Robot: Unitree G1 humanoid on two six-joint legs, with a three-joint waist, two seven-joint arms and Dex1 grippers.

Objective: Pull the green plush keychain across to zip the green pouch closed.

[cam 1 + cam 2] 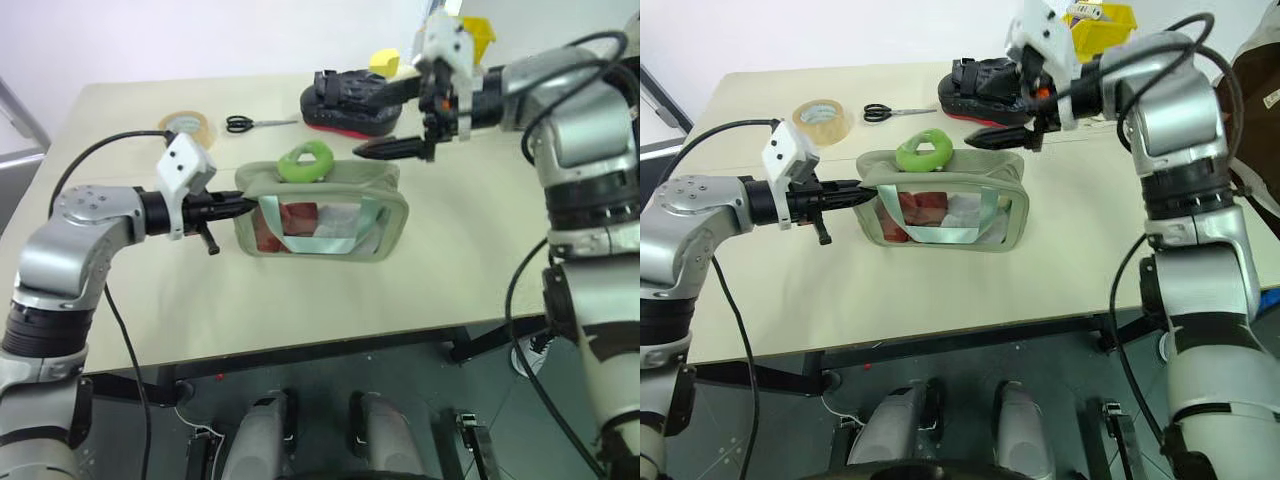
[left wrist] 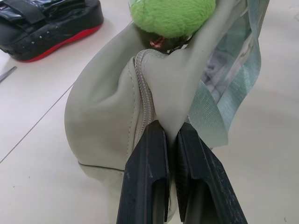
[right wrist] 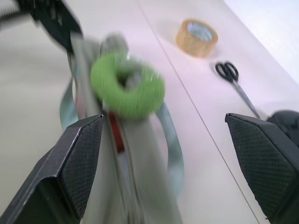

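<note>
- Pale sage-green soft pouch (image 1: pixel 322 212) with rounded corners and a clear window, standing on its long edge near the middle of the beige table (image 1: pixel 300 300); reddish-brown and grey contents visible through the window.
- Bright lime-green fuzzy ring-shaped plush keychain (image 1: pixel 306 161) resting on the pouch's top edge, nearer the end held by the left gripper than the far end.
- Left gripper (image 1: pixel 243 205) clenched on the pouch's end: in the left wrist view, both black fingers (image 2: pixel 145 182) pinching a fold of pouch fabric beside the zipper seam.
- Right gripper (image 1: pixel 385 149) raised just above the pouch's opposite top corner, clear of it, fingers spread wide and grasping nothing; in the right wrist view, both fingertips (image 3: pixel 81 161) well apart with the keychain between and beyond them, untouched.
- Black padded mitt with a red sole (image 1: pixel 348 100) lying beyond the pouch, toward the table's far edge.
- Black-handled scissors (image 1: pixel 250 123) flat on the table beyond the pouch, beside the mitt.
- Roll of tan packing tape (image 1: pixel 188 125) beyond the pouch, just past the scissors on the side away from the mitt.
- Yellow box (image 1: pixel 1100 20) beyond the mitt at the far table edge.
</note>
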